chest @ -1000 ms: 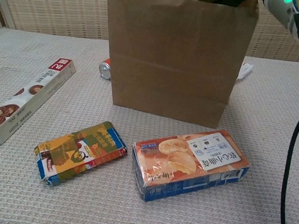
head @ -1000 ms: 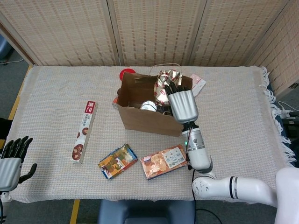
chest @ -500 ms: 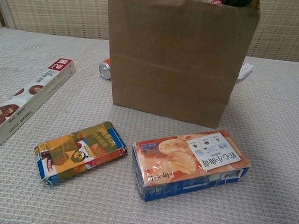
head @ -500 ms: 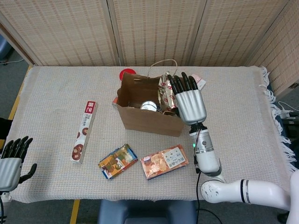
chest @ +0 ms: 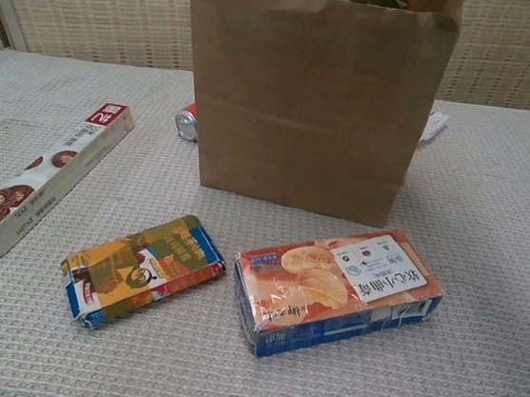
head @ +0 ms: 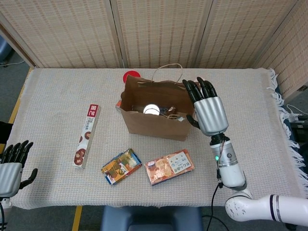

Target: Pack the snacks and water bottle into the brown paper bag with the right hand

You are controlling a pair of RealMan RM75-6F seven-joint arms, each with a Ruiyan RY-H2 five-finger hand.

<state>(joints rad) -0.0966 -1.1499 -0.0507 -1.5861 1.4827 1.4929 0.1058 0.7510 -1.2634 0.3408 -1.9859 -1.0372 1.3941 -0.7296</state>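
My right hand (head: 210,111) hangs empty at the right edge of the brown paper bag (head: 155,119), fingers spread and pointing toward the top of the frame, with the thumb near the bag's right wall. To its right the cloth-covered table (head: 250,120) lies bare out to the fringed edge. My left hand (head: 11,166) sits in the lower left corner of the head view, over the table's left edge, fingers apart and holding nothing; the chest view shows neither hand.

The bag stands upright just above the middle of the frame, mouth open, its thin handle loops rising at the back. Inside I make out a bright round top, likely the water bottle (head: 150,109), and some crinkled wrapping beside it, too dark to name. Behind the bag, a red can (chest: 186,123) is mostly hidden, and a pale packet (chest: 433,125) peeks out at the bag's right.

The long narrow box (head: 86,135) lies left of the bag, its long axis running nearly top to bottom. The small colourful packet (head: 121,166) and the orange biscuit box (head: 170,166) lie side by side below the bag, both long axes tilted up to the right, with clear cloth between them and the bag.
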